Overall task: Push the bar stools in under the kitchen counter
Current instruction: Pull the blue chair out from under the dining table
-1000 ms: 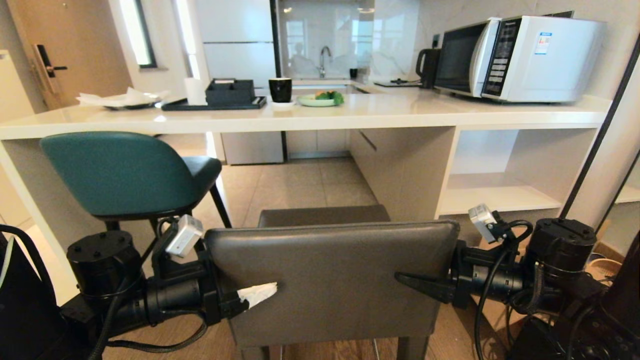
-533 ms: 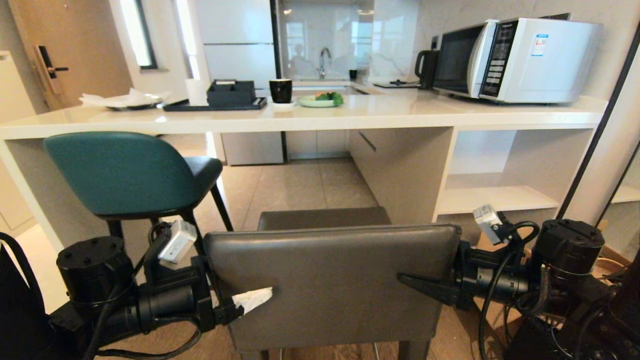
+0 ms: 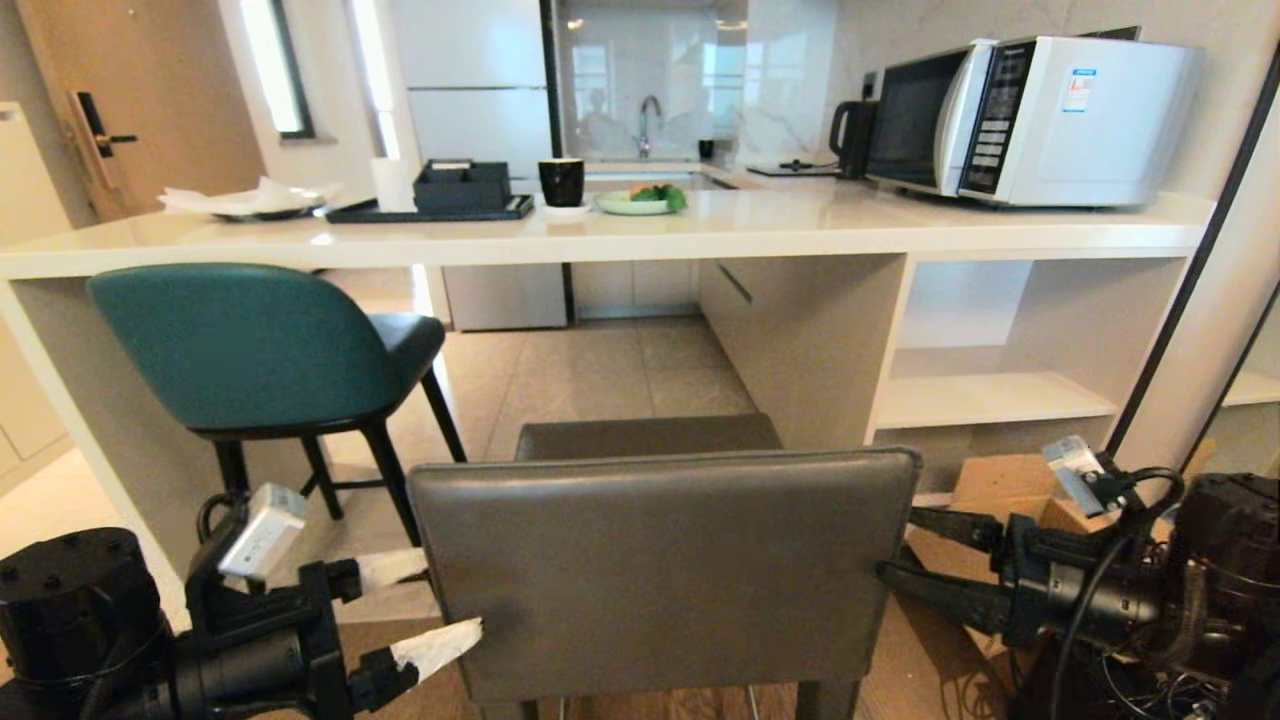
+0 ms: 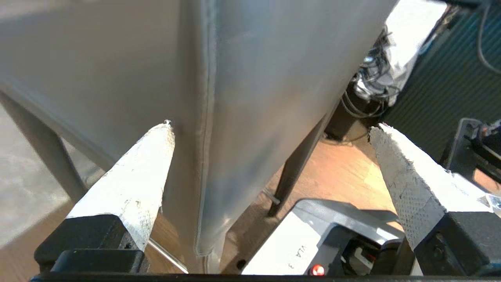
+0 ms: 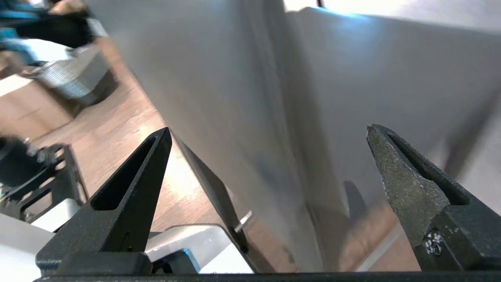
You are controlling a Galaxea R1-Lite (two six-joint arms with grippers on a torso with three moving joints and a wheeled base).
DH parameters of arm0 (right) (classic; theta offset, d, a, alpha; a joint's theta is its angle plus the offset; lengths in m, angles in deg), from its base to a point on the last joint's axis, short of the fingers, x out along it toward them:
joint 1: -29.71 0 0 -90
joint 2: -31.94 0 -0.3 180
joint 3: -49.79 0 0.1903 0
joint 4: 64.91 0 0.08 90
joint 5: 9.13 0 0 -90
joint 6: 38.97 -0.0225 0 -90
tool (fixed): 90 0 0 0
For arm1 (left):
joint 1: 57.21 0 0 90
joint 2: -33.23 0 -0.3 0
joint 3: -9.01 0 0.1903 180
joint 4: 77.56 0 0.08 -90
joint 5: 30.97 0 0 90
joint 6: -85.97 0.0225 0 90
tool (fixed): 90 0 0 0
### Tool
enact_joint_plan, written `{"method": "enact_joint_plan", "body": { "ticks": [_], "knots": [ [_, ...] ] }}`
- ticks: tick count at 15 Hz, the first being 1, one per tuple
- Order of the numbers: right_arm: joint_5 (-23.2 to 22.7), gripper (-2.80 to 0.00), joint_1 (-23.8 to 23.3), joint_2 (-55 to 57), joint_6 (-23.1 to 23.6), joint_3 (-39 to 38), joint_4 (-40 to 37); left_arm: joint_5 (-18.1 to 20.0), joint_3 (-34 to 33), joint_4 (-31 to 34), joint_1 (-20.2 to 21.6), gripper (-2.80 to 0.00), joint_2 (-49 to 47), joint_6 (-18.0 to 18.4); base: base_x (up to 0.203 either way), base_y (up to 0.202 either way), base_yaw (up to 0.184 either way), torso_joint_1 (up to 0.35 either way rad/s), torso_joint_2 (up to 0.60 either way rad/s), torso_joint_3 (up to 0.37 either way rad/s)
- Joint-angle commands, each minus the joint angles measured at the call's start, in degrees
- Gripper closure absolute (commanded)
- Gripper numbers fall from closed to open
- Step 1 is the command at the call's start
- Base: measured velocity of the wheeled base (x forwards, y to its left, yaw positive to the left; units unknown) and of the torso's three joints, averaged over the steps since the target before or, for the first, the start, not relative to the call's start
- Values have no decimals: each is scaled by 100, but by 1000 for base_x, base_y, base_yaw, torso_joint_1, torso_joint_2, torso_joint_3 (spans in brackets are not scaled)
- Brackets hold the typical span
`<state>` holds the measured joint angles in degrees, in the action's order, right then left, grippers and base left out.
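kitchen counter [image 3: 620,235] runs across the far side in the head view, the teal stool [image 3: 250,345] tucked at its left end and the grey stool [image 3: 660,570] nearer, centre, flanked by the left gripper [image 3: 425,600] and right gripper [image 3: 910,555]. left wrist view: white fingers [image 4: 133,184] spread wide astride the backrest's edge. right wrist view: black fingers [image 5: 129,196] equally wide, holding nothing.
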<state>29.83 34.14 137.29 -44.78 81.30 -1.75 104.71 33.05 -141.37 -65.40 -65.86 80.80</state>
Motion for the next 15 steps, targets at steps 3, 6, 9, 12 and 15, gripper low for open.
{"method": "enact_joint_plan", "body": {
  "ticks": [3, 6, 9, 12, 15],
  "knots": [
    [0, -280, -1117, -786, -11, -516, 44, -72, -64, -49, 899, -280, 865, 1, 0, 0, 0, 0, 0, 0],
    [1574, -280, -1428, -1216, 45, -508, 24, -1021, -59, -49, 1170, -280, 1645, 2, 0, 0, 0, 0, 0, 0],
    [3626, -280, -1449, -1668, 365, -200, -185, -2593, 38, 189, 1214, -280, 2152, 8, 0, 0, 0, 0, 0, 0],
    [4975, -280, -1454, -2715, 359, 719, -1939, -5051, 665, 1095, 1098, -280, 2353, 76, 0, 0, 0, 0, 0, 0],
    [5227, -280, -1307, -4346, 133, 1517, -4495, -5647, 1217, 2691, 596, -280, 3614, 108, 0, 0, 0, 0, 0, 0]
  ]
}}
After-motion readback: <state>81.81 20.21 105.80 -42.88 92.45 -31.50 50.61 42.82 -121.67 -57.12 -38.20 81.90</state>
